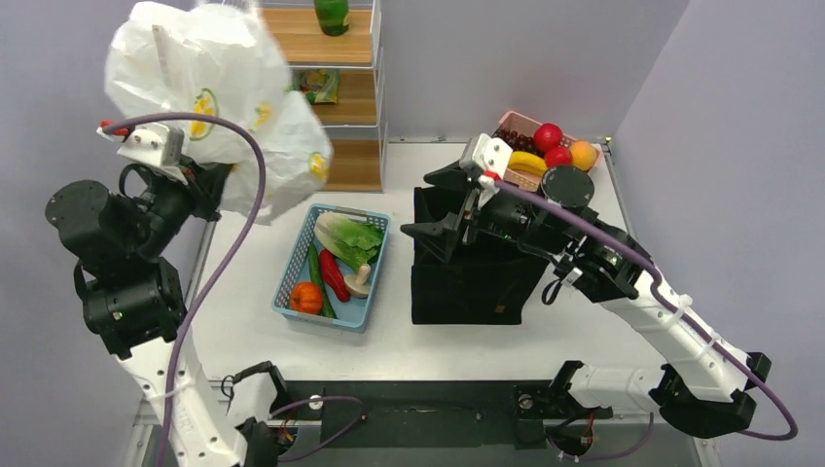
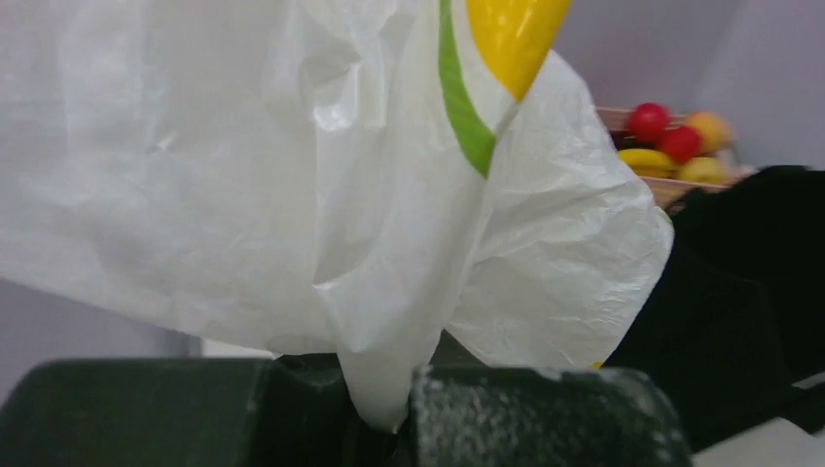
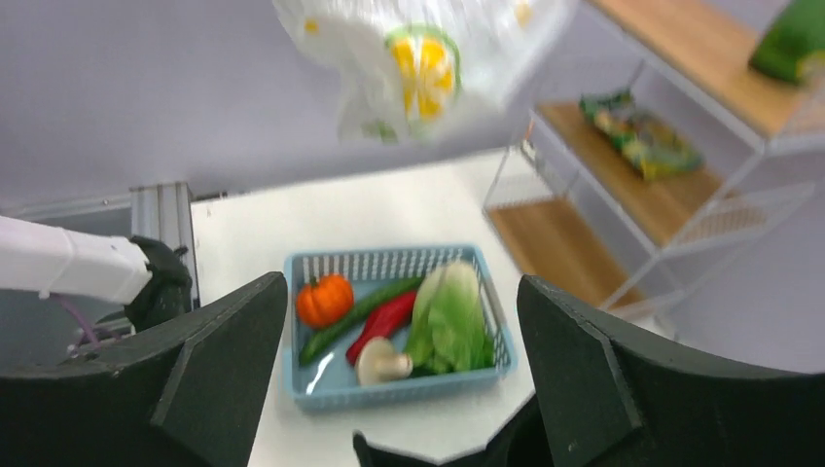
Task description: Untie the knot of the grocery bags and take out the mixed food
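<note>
The white grocery bag (image 1: 219, 97) with yellow citrus prints hangs high at the far left, crumpled and slack. My left gripper (image 1: 209, 177) is shut on a fold of it, and the plastic (image 2: 243, 175) fills the left wrist view above the fingers (image 2: 525, 409). No knot shows. My right gripper (image 1: 423, 202) is open and holds nothing above the black tote (image 1: 467, 282). An orange pumpkin (image 1: 305, 297) lies in the blue basket (image 1: 294, 258). Red apples (image 1: 548, 136) and an orange fruit (image 1: 583, 154) sit in the pink basket (image 1: 513, 122). A green-and-yellow snack packet (image 1: 319, 86) lies on the shelf (image 1: 355, 107).
Lettuce (image 1: 348, 236), a cucumber, a red pepper and a mushroom share the blue basket. A banana (image 1: 526, 161) and grapes lie in the pink basket. A green item (image 1: 333, 15) stands on the top shelf. The black tote stands upright mid-table.
</note>
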`<state>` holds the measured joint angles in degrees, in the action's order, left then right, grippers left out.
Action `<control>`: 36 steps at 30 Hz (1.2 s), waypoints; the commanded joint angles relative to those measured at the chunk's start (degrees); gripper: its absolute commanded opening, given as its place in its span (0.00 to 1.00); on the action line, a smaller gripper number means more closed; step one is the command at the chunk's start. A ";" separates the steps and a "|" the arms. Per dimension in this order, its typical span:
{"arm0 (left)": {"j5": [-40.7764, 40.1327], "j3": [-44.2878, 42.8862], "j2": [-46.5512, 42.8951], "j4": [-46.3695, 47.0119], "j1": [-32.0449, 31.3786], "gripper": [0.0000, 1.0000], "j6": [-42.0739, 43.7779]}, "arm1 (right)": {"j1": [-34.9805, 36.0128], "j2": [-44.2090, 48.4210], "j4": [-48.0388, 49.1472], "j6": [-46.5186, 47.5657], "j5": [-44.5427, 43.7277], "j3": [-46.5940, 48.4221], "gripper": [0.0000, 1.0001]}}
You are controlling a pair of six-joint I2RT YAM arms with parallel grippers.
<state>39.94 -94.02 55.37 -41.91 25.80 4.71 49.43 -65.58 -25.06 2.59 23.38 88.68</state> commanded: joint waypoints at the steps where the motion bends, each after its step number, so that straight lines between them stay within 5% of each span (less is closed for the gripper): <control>1: 10.14 4.58 0.83 9.94 -11.40 0.00 -20.77 | 8.23 1.08 15.06 11.25 -7.17 -1.42 0.84; 4: 9.82 8.20 -1.21 15.07 -18.47 0.00 -24.08 | 13.71 0.42 18.98 18.67 -8.30 -2.07 0.86; 8: 20.26 11.08 -1.03 22.69 -20.07 0.00 -33.32 | 17.44 -1.14 20.10 23.82 -7.31 -2.63 0.87; 19: 35.18 3.14 3.10 4.41 -33.62 0.00 -20.14 | 20.79 -8.08 20.13 40.11 -17.07 -3.95 0.88; 24: 40.62 9.94 1.40 30.17 -37.66 0.00 -43.78 | 20.71 -10.95 22.93 43.45 -23.61 -4.90 0.89; 26: 41.86 10.84 1.05 33.32 -38.96 0.00 -46.74 | 20.65 -11.56 25.56 42.56 -26.95 -5.22 0.87; 28: 42.80 11.02 0.57 31.28 -39.67 0.00 -46.32 | 20.27 -11.07 29.40 40.61 -27.19 -6.25 0.78; 30: 43.03 11.68 -0.39 31.00 -39.72 0.00 -45.83 | 19.94 -9.81 32.14 38.32 -25.86 -7.72 0.51; 31: 43.03 11.76 -0.73 31.01 -39.48 0.05 -45.39 | 19.80 -8.83 32.55 37.46 -24.55 -8.28 0.23; 32: 42.83 11.45 -1.19 31.10 -39.06 0.12 -44.32 | 19.34 -8.45 32.78 35.46 -24.23 -8.45 0.11; 33: 42.62 11.07 -1.43 31.28 -37.68 0.30 -43.77 | 19.10 -7.57 32.70 34.54 -23.98 -8.75 0.01; 36: 43.38 9.42 -3.03 38.68 -30.49 0.62 -44.68 | 17.12 -4.86 31.81 31.22 -19.70 -10.56 0.00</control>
<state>80.23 -82.35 55.13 -13.34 -11.22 -38.11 69.06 -76.38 0.80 39.64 0.49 79.48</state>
